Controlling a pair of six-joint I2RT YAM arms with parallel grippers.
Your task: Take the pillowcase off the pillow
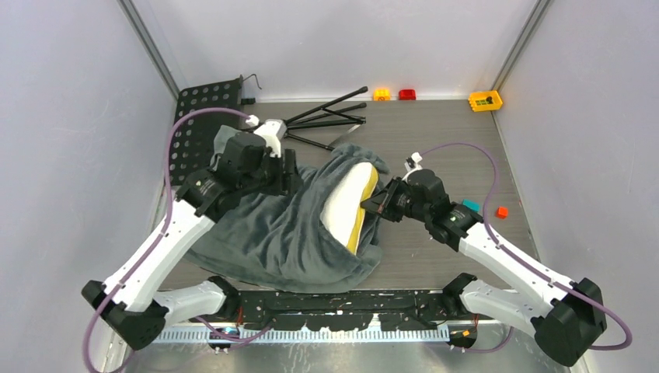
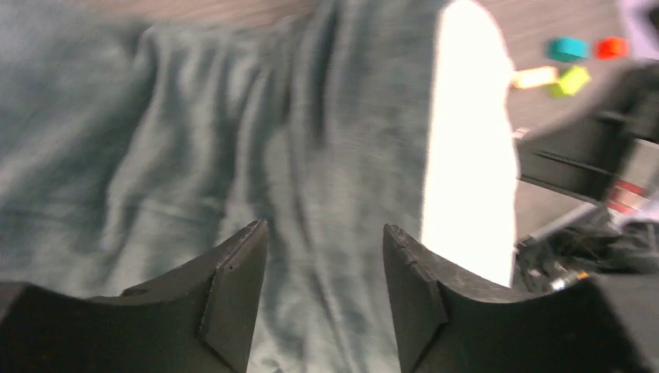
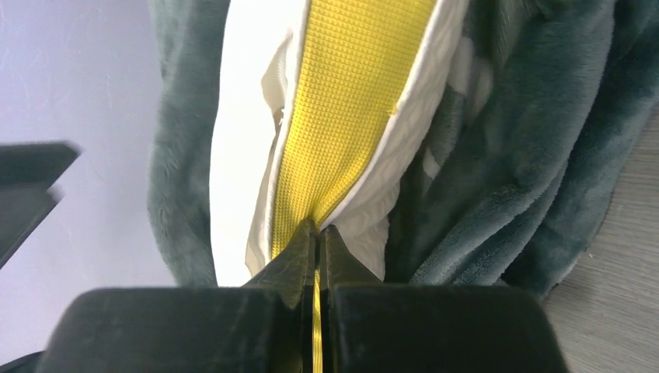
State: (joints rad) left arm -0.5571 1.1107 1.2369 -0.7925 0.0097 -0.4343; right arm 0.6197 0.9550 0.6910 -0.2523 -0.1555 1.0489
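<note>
1. The pillowcase point(image 1: 280, 233) lies crumpled in the middle of the desk point(image 1: 443, 140). Its dark grey-teal fleece spreads from the centre toward 7 o'clock, and its near edge comes close to the rail that carries the arm bases.
2. The pillow point(image 1: 340, 208) sits on the pillowcase's 3 o'clock side, partly uncovered. Its white face and yellow band point(image 1: 365, 210) show, the band facing 3 o'clock. Fleece is wrapped over the pillow's 12 o'clock end and bunched around its 6 o'clock end.
3. The right arm point(image 1: 423, 198) reaches in from 4 o'clock. Its jaws are clenched on the pillow's yellow band. In the right wrist view the band runs straight down into the closed jaws, with white cover on either side and fleece beyond that.
4. The left arm point(image 1: 241, 163) comes in from 8 o'clock and hangs over the pillowcase's 10 o'clock part. Its jaws are released and stand apart above the fleece with nothing between them. The left wrist view is motion-blurred.
5. A black perforated plate point(image 1: 203, 116) lies at 10 o'clock by the left wall. A black folded stand with thin legs point(image 1: 326, 116) lies at 12 o'clock, near the pillowcase's far edge.
6. An orange-yellow block point(image 1: 381, 94) and a red block point(image 1: 407, 94) sit side by side along the far edge. An open yellow bin with small dark things in it sits at 1 o'clock.
7. A teal block point(image 1: 471, 205) and a small orange-red block point(image 1: 502, 211) lie at 3 o'clock, just beside the right arm. The left wrist view also shows a pale yellow block point(image 2: 535, 76) and a lime-green block point(image 2: 573, 80) near them.
8. Any print on the blocks or arms is too small to read.
</note>
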